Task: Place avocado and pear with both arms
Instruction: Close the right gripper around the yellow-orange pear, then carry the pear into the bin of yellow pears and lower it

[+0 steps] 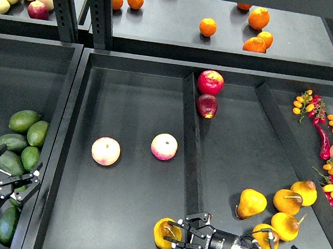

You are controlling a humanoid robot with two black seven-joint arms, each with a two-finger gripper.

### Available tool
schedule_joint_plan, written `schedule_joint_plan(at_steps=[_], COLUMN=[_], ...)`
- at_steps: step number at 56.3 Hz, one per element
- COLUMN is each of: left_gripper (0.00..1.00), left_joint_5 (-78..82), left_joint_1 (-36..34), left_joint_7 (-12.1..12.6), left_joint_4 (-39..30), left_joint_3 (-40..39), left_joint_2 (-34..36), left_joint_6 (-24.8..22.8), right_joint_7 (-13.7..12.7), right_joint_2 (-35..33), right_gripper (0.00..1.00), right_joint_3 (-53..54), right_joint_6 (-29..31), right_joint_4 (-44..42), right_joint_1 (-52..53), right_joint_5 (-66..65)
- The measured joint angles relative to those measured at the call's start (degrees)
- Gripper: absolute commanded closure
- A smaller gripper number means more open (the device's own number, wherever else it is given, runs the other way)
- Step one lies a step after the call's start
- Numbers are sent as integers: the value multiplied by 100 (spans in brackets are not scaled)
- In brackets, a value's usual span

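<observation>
Right gripper [172, 234] clamped on pear [163, 233]; left gripper [4, 172] splayed over avocado [10, 163]: we'd descend straight, then close.

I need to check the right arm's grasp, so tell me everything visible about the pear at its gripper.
The pear is plump and yellow-orange with smooth, slightly glossy skin and a brownish patch. It stands upright on the dark floor of the middle tray, near the front edge, just left of the divider. The right gripper reaches it from the right, its black fingers closed around the pear's right side and covering part of it. Nothing else touches it; the other pears lie apart, across the divider.
</observation>
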Motion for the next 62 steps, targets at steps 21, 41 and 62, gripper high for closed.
schedule_joint_plan(at_steps=[21,41,62], left_gripper=[0,0,0], left_joint_5=[3,4,13], left_joint_1=[27,27,19], left_joint_7=[0,2,26], left_joint_4=[0,0,34], left_joint_3=[0,0,35], left_joint_2=[0,0,0], left_joint_6=[0,0,0], right_joint_7=[0,0,0], right_joint_2=[-1,-149,-1149], right_gripper=[91,91,90], right_joint_3=[30,607,855], right_joint_6=[0,0,0], right_joint_4=[79,410,493], right_joint_1=[10,340,679], right_joint_5=[138,574,1383])
